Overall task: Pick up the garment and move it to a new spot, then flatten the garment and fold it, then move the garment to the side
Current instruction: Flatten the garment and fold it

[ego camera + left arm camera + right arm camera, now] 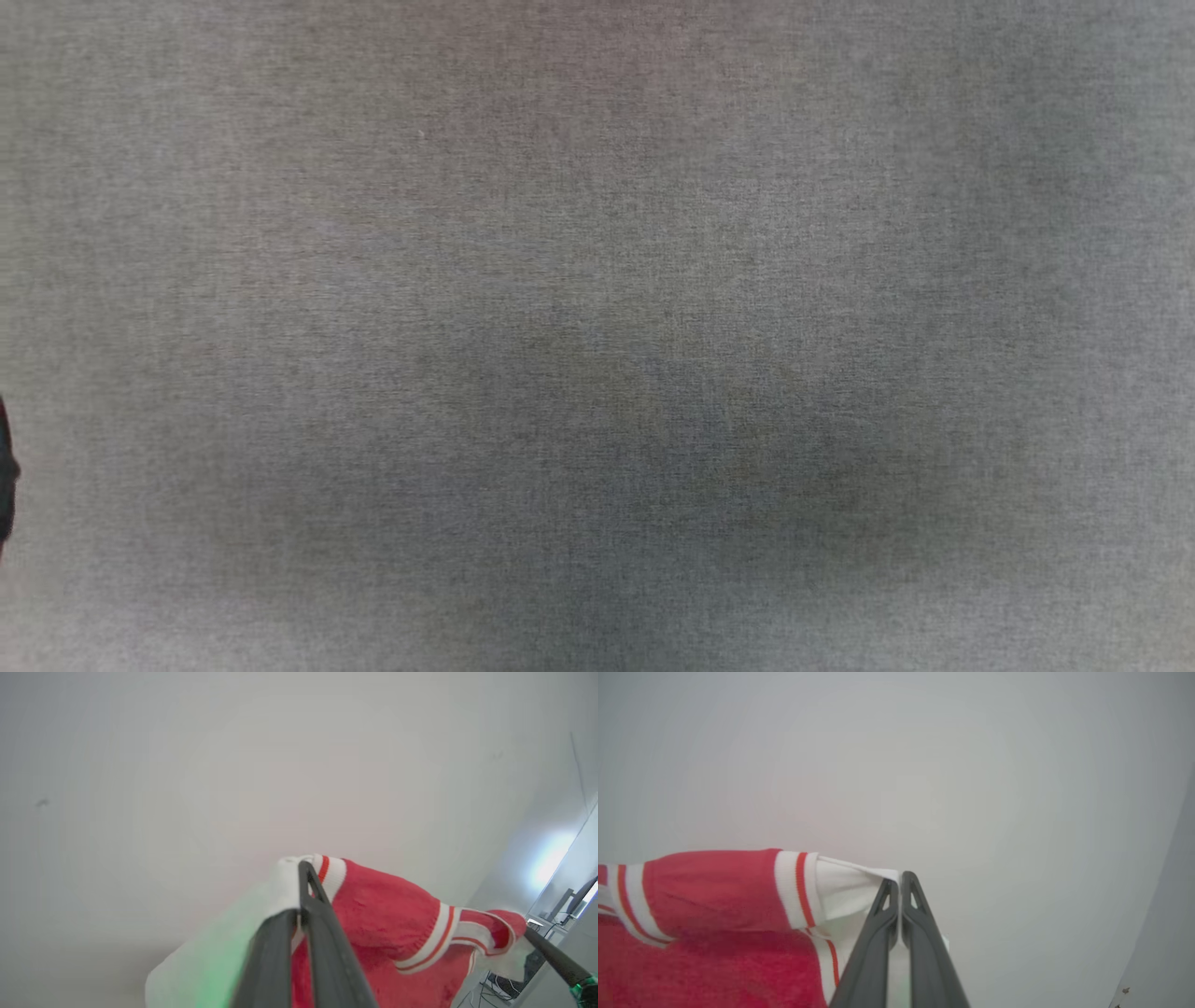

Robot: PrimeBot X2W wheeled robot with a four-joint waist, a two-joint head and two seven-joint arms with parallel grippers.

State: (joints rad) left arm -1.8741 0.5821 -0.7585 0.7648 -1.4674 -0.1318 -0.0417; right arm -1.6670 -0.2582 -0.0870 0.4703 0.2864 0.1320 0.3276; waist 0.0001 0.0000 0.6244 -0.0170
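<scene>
Red garment (pixel 387 919) is off the surface, strung between both pincers. Left gripper (pixel 299 877) is clamped narrow on a white edge by the striped trim. From those fingertips the red knit runs off to the right and sags below them. Right gripper (pixel 901 879) is pinched tight on a white fold of inner fabric, with the red body and striped trim trailing to its left and under its fingers. In the left wrist view a dark finger of the other arm meets the far end of the cloth, so each arm has one end. Beyond both sets of fingertips there is plain pale background, wall or ceiling, can't tell which.

Grey woven surface (pixel 597 280) in the head view carries no jersey. A dark sliver (pixel 6 476) sits at its left edge, too little showing to name.

Progress, judged: pick-up looks done and the carry to a new spot seems in hand, with the jersey not yet laid down. Left to do: lay it out, flatten, fold, shift aside. Lettering and number aren't visible, so which face is up can't be told.
</scene>
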